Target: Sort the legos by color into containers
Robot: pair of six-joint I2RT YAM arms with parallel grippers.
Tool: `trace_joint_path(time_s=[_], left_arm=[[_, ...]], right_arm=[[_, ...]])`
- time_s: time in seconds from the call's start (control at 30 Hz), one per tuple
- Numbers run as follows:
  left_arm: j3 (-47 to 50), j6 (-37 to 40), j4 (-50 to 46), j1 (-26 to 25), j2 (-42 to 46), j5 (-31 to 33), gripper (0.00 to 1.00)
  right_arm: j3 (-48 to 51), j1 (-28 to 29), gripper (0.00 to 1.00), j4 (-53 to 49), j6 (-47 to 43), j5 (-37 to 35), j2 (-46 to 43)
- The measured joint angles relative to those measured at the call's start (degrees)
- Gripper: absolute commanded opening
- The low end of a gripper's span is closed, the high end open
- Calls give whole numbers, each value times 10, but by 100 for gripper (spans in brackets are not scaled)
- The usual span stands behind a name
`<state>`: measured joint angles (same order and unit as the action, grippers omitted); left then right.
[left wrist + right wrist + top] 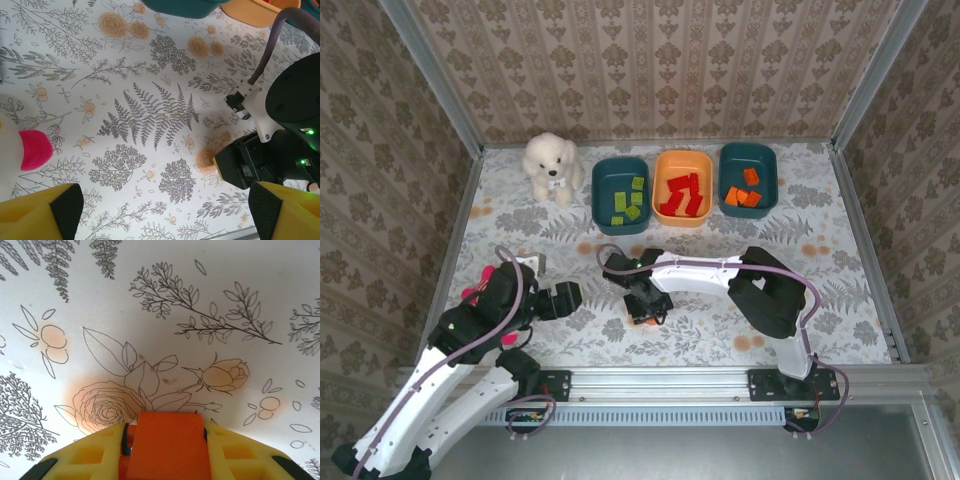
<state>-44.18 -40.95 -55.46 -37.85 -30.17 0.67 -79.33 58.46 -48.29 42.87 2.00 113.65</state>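
- Enclosure: patterned walls (670, 70) around a table (820, 260) covered in a floral print cloth.
- Containers: left teal bin (597, 195), orange bin (660, 185) and right teal bin (770, 180) stand in a row at the far edge, beside a white plush dog (552, 165).
- Left gripper (165, 210): fingers spread wide, nothing between them.
- Right gripper (167, 440): closed on one orange brick (167, 450), low over the cloth; contact with the table cannot be confirmed.
- Sorted legos: green bricks (632, 200) in the left teal bin, red bricks (684, 196) in the orange bin, orange bricks (744, 192) in the right teal bin.
- Handling estimate: the brick is probably light, rigid and smooth. Clamp across its flat side walls, centred.
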Motion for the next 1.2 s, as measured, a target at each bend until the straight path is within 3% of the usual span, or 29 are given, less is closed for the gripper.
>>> trace_joint_path(time_s=[0.17, 0.27, 0.4, 0.57, 0.83, 1.2], left_arm=[[3, 0, 21, 0, -21, -8, 89], [-4, 5, 51, 0, -64, -13, 89], [-36, 11, 116, 0, -158, -24, 89], [-94, 18, 202, -1, -286, -44, 90], [-247, 35, 294, -3, -501, -85, 90], [-438, 39, 343, 23, -691, -119, 90]], right_arm=[[-22, -16, 25, -26, -7, -13, -9], [-34, -68, 25, -47, -22, -21, -49], [-71, -196, 25, -63, -57, -36, -109], [-147, -351, 24, -68, -101, -48, -104], [-318, -511, 24, -45, -103, 2, 67], [-531, -562, 26, -46, -93, 53, 274]])
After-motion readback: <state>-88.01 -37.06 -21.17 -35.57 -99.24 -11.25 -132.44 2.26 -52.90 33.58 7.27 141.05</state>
